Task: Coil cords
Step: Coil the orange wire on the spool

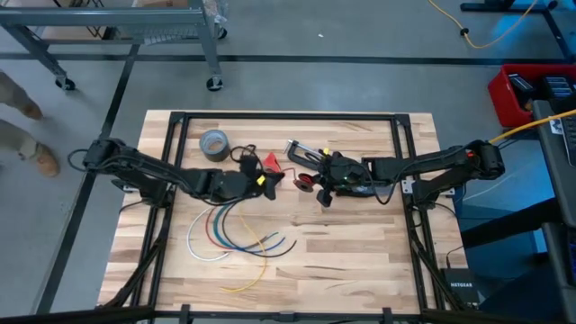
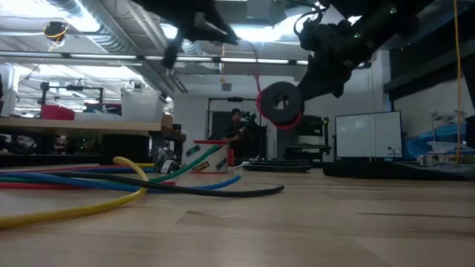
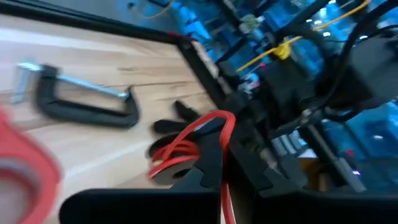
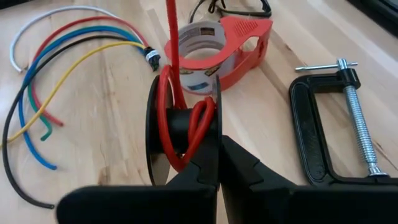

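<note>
A small black spool (image 4: 180, 124) with a thin red wire (image 4: 171, 37) wound on it hangs above the table between my two grippers. It also shows in the low view (image 2: 280, 104). My right gripper (image 4: 217, 146) is shut on the spool, near the table's middle (image 1: 317, 183). My left gripper (image 3: 224, 149) is shut on the red wire just left of the spool (image 1: 273, 176). The wire runs up from the spool (image 2: 257, 63) toward my left gripper. My left gripper pinches the red wire (image 3: 225, 186) between its two fingers, a short way from the spool; the wire bends in a loop (image 3: 221, 117) before the fingertips and runs to the spool (image 3: 177, 158). My right gripper pinches the rim of one spool flange (image 4: 214, 134) between its two fingers, coming at a slant from the table's right. The spool is lifted clear of the table, its flanges upright.
A red tape dispenser (image 4: 230, 43) lies just behind the spool. A black C-clamp (image 4: 329, 118) lies toward the far edge. A grey tape roll (image 1: 213, 144) sits at the far left. A fanned bundle of coloured wires (image 1: 236, 236) lies on the near left.
</note>
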Controlling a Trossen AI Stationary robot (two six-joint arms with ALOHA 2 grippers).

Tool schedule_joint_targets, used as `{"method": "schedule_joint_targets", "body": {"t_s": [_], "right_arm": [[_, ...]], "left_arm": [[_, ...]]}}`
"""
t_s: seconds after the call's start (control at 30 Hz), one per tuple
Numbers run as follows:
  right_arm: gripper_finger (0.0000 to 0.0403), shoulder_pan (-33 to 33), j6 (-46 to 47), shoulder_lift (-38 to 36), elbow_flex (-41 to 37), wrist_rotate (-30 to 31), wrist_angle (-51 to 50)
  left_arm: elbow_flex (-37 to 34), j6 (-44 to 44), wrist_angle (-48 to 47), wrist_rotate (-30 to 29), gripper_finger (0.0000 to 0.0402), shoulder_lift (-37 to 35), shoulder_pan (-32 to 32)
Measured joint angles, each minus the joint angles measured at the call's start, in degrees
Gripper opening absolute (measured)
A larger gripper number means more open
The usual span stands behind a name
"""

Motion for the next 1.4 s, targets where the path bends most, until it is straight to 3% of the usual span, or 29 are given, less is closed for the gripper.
{"method": "schedule_joint_targets", "body": {"t_s": [0.3, 0.47, 0.7, 0.87, 1.17, 1.4], "right_arm": [[0.0005, 0.0, 0.0, 0.0, 0.0, 4.8, 4.2], [0.0005, -0.1, 1.5, 0.0, 0.0, 8.3, 9.3], [0.0005, -2.3, 3.4, 0.0, 0.0, 8.3, 16.1], [0.0005, -2.8, 3.5, 0.0, 0.0, 7.2, 19.9], [0.0005, -2.7, 3.5, 0.0, 0.0, 1.6, 20.9], [0.0005, -2.8, 3.5, 0.0, 0.0, -7.3, 22.6]], "left_arm": [[0.0, 2.0, 16.6, 6.8, 0.0, 8.5, 1.6], [0.0, 0.5, 18.5, 7.3, 0.0, 11.2, 0.3], [0.3, -0.6, 20.0, 7.2, 0.0, 13.7, -1.1], [1.0, 1.5, 18.7, 6.8, 0.0, 15.5, -1.6], [1.1, -2.9, 3.3, 2.2, 0.0, 15.3, -3.2], [1.1, -3.7, -4.6, -1.4, 0.0, 15.3, -4.3]]}}
